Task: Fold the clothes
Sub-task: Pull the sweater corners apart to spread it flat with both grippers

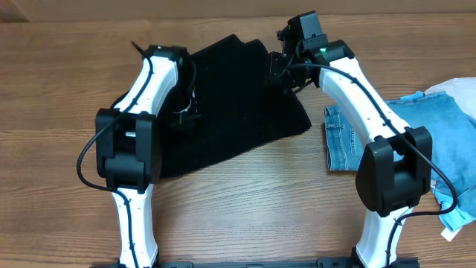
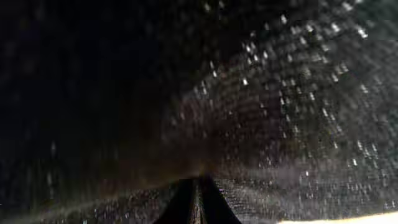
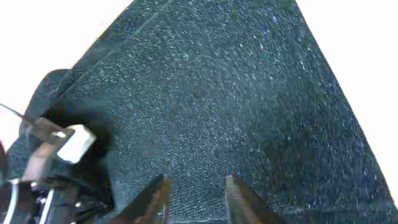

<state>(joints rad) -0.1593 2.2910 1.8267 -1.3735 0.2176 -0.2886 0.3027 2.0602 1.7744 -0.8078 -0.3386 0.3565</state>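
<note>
The black knit garment (image 1: 238,104) is spread on the desk (image 1: 245,216) between both arms, apparently for reach in folding; the light-blue denim (image 1: 343,141) is set aside at the right. The right end effector (image 3: 196,202) is held parted over the cloth's far edge, whereas the left end effector (image 1: 183,112) is against dark, blurred fabric, its fingers shut.

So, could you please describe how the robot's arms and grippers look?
The left arm and right arm have white rounded links, bulky black joint housings and black cables alongside. A green light glows near the right wrist. The right gripper has dark fingers.
</note>
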